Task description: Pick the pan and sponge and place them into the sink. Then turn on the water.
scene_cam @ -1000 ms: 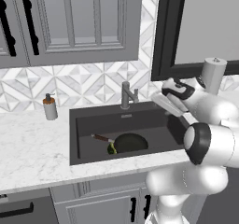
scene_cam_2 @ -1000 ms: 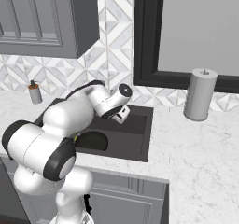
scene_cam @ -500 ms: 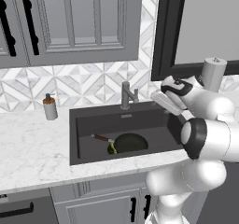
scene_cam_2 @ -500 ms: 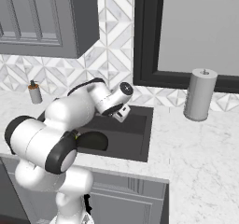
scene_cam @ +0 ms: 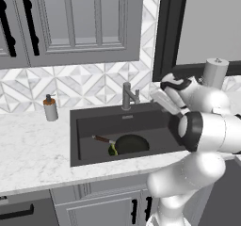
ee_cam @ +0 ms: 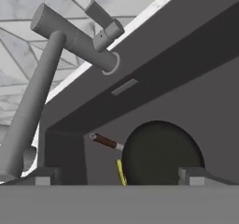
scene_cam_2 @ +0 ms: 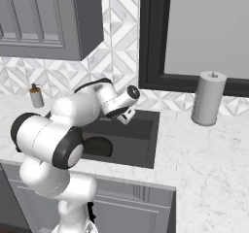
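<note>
Looking from the left base view, I see my gripper [scene_cam: 162, 98] spread wide and empty above the sink's [scene_cam: 84, 121] right end, right of the faucet [scene_cam: 127, 95]. The pan [scene_cam: 132, 143] lies in the basin, the sponge [scene_cam: 113, 149] against its left rim.

In the right base view, my gripper [scene_cam_2: 125, 118] hangs over the sink [scene_cam_2: 148, 144].

In the hand view, my fingertips [ee_cam: 44, 176] stand apart; the pan [ee_cam: 161, 153], sponge [ee_cam: 121, 171] and faucet [ee_cam: 70, 34] lie ahead.

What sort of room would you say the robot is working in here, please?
A rendered home kitchen, most likely: a black sink set in a white marble counter, a grey faucet before a tiled backsplash, and a frying pan lying in the basin.
</note>
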Available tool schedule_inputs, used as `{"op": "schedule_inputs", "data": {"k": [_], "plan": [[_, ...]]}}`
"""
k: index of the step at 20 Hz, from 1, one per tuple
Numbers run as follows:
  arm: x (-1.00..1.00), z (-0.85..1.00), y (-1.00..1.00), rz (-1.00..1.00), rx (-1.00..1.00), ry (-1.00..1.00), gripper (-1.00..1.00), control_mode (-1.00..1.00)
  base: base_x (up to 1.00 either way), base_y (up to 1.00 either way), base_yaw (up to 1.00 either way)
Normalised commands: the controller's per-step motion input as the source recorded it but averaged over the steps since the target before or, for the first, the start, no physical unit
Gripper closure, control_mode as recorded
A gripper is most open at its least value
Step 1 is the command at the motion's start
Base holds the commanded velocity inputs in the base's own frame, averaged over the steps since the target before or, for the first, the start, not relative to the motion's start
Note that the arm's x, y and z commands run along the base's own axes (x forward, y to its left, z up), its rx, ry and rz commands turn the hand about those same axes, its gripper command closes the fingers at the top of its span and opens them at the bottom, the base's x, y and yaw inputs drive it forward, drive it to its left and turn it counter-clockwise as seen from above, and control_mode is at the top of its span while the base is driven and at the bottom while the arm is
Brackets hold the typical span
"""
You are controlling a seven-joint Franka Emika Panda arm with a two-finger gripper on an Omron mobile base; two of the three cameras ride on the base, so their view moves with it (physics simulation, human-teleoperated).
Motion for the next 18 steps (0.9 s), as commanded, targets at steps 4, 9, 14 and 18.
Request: {"op": "schedule_inputs", "data": {"k": [4, 9, 14, 18], "plan": [[0.27, 0.0, 0.0, 0.0, 0.15, -0.11, -1.0, -1.0, 0.0, 0.0, 0.0], [0.28, 0.0, 0.0, 0.0, 0.1, -0.09, -1.0, -1.0, 0.0, 0.0, 0.0], [0.14, -0.01, 0.09, 0.0, 0.05, -0.09, -1.0, -1.0, 0.0, 0.0, 0.0], [0.19, 0.0, 0.0, 0.0, 0.0, 0.0, -1.0, -1.0, 0.0, 0.0, 0.0]]}}
